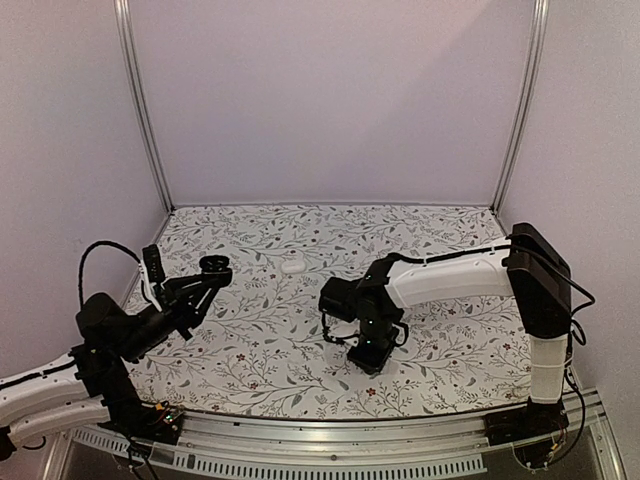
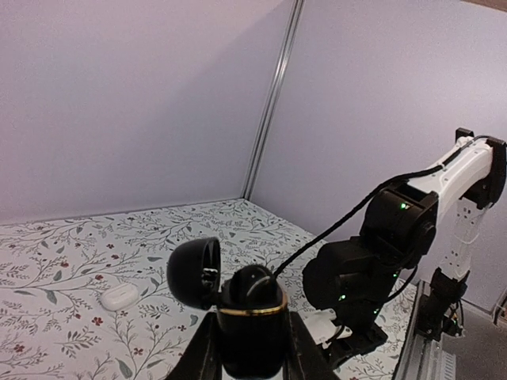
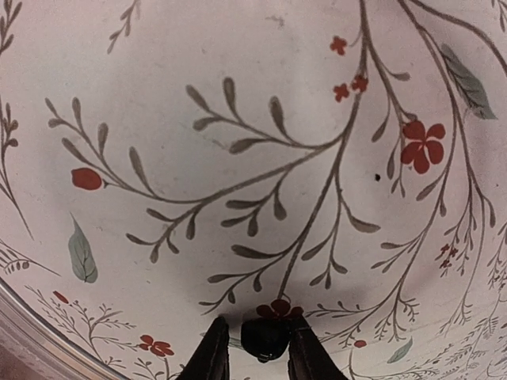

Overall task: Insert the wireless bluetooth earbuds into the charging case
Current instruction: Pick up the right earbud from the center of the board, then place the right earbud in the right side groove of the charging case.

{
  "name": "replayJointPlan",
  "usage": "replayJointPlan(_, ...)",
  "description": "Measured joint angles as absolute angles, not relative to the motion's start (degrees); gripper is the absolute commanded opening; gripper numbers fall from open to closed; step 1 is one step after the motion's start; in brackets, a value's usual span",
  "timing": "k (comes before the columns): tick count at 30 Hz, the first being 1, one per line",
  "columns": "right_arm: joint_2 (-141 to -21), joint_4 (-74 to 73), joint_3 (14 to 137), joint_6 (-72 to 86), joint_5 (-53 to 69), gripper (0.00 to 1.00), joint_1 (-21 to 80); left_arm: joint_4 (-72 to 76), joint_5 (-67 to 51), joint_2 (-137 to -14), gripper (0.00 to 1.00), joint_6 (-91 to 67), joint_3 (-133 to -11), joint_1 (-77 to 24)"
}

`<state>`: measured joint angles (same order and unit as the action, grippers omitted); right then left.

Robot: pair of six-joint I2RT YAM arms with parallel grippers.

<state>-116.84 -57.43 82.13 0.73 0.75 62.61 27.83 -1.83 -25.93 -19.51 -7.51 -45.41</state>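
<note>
My left gripper (image 2: 252, 348) is shut on the black charging case (image 2: 252, 317) and holds it upright above the table's left side (image 1: 214, 268). The case has a gold rim, and its lid (image 2: 194, 273) is swung open to the left. A dark glossy rounded shape sits in its open top. My right gripper (image 3: 260, 348) points straight down close to the table (image 1: 368, 362). Its fingers are narrowly set around one tiny black earbud (image 3: 264, 337), which touches the right finger. I cannot single out a second earbud.
A white pebble-shaped case (image 1: 293, 265) lies closed on the floral tablecloth at centre back; it also shows in the left wrist view (image 2: 119, 297). Lilac walls and metal posts (image 1: 140, 100) enclose the table. The right arm (image 2: 380, 253) stands to the right of the held case.
</note>
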Motion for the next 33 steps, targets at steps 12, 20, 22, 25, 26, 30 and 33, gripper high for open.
replayJointPlan(12,-116.9,-57.3,82.7,0.6,-0.5,0.08,62.2,27.5,-1.7,-25.1,0.00,-19.5,-7.5,-45.2)
replayJointPlan(20,-110.6,-45.1,83.1,0.6,-4.6,0.06,59.7,29.2,-2.0,-26.8,0.00,-19.6,-6.3,-45.1)
replayJointPlan(22,-106.2,-38.9,82.7,0.6,-5.2,0.06,59.5,31.1,-2.2,-28.1,0.00,-19.7,-5.4,-45.1)
replayJointPlan(25,-98.8,-28.6,81.7,0.3,-5.3,0.06,59.5,33.7,-2.9,-30.5,0.00,-19.7,-4.6,-45.1)
replayJointPlan(26,-96.6,-24.8,81.4,0.0,-5.2,0.06,59.5,34.7,-3.3,-31.4,0.00,-19.7,-4.6,-45.1)
replayJointPlan(30,-90.8,-9.7,79.5,-1.9,-2.0,0.06,59.5,41.2,-5.9,-35.1,0.00,-18.9,-4.1,-45.0)
replayJointPlan(33,-89.7,-1.0,77.9,-2.7,2.0,0.06,59.5,47.4,-9.7,-37.2,0.00,-16.8,-2.8,-44.9)
